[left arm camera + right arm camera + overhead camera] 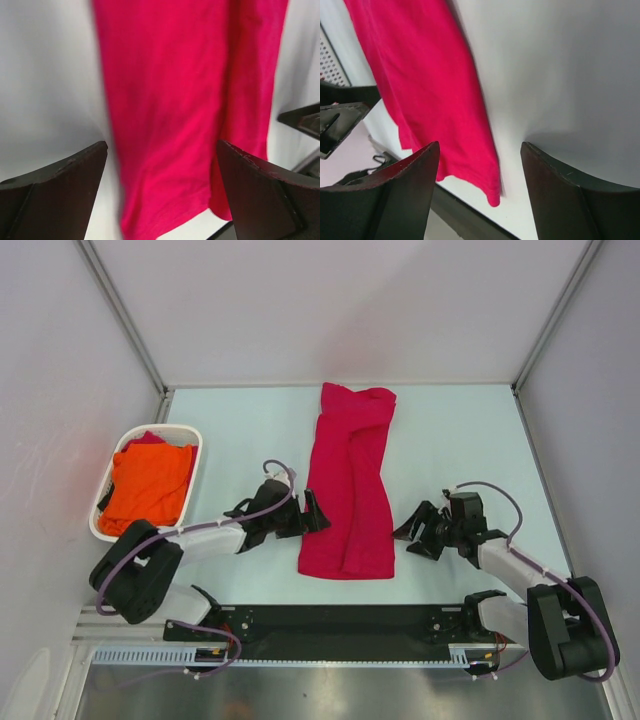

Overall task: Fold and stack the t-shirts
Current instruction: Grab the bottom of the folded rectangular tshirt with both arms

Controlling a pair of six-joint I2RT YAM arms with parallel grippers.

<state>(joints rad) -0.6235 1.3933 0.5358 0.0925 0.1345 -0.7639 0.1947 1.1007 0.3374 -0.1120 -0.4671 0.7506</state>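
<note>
Basket [196, 455]: we see it, white, at the table's [240, 430] left edge, close beside the left arm.
Orange shirt [148, 485]: it lies crumpled inside the basket and fills most of it; we note a scrap of red cloth at the far rim.
Left gripper [314, 512]: jaws spread wide with nothing held; we place it just beside the red shirt's left edge, and its wrist view looks down on that cloth.
Red shirt [348, 490]: crimson, folded lengthwise into a long strip running from far to near in mid-table, between the two grippers. We find the far end narrower and bunched, the near hem fairly straight, with soft creases along its length.
Right gripper [408, 538]: jaws apart and gripping nothing; we see it over bare table near the shirt's right edge.
</note>
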